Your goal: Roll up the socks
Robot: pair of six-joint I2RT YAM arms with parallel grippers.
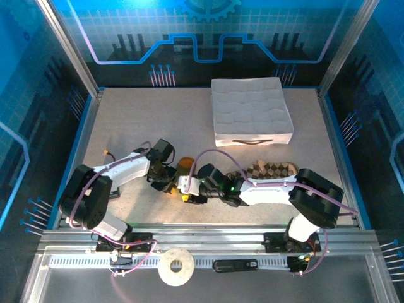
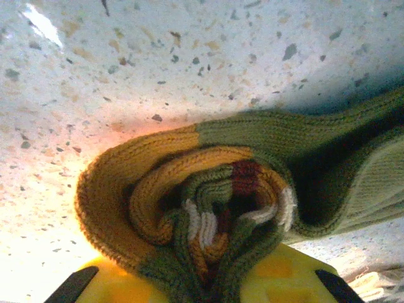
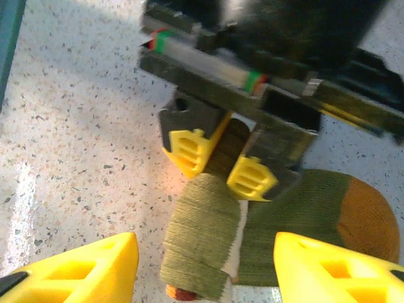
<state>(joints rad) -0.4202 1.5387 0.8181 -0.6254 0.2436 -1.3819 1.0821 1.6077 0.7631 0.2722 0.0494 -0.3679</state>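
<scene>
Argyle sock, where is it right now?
In the top view, the argyle sock lies flat right of centre, just on the near side of the white quilted box and partly hidden behind the right arm.

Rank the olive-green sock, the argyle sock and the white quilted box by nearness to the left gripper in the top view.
1. Olive-green sock, pinched in the left gripper.
2. Argyle sock, to its right, on the near side.
3. White quilted box, back right.

Rolled olive-green sock (image 2: 214,208), orange toe outermost, gripped between yellow jaws at bottom edge; speckled table (image 2: 158,57) behind.
</scene>
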